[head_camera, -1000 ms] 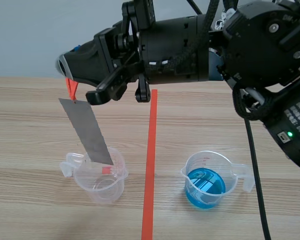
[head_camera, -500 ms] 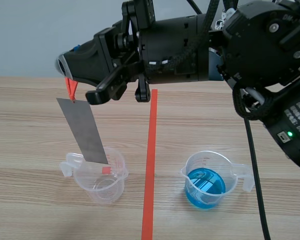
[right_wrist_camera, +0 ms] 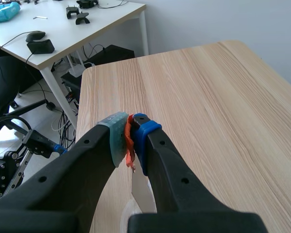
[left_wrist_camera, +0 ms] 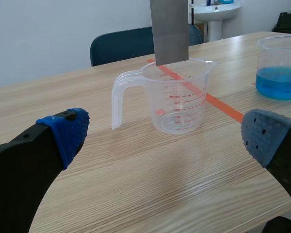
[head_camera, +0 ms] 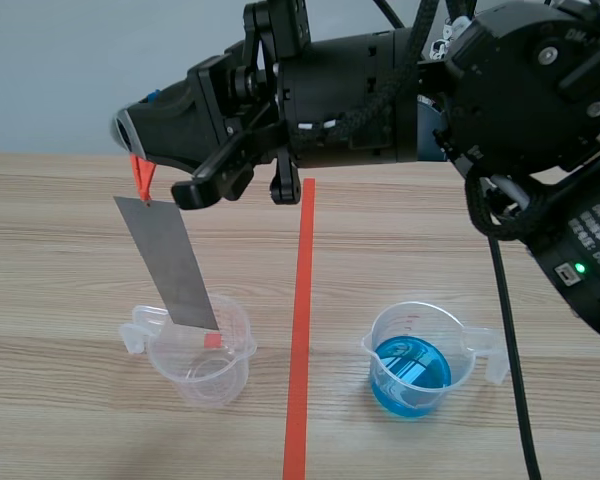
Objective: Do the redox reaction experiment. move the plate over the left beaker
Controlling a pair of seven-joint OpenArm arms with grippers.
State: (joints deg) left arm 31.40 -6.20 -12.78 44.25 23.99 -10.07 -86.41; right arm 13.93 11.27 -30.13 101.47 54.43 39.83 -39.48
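Left beaker, top mark: "300ml" in red print on the clear wall of the left beaker (left_wrist_camera: 177, 104), read in the left wrist view.
Left beaker, lower marks: red numbers run down beneath it beside short tick lines. They look like 250, 200 and 150, but are too small to be sure.
Right beaker: red scale print on the wall of the right beaker (head_camera: 412, 365), which holds blue liquid. It is too small to read in either view.
Right arm casing: slanted white lettering on the black right arm casing (head_camera: 598, 235). One line contains "DC-" and the rest cannot be made out.
Status sign: a small green lamp (head_camera: 578, 268) is lit on the same casing.
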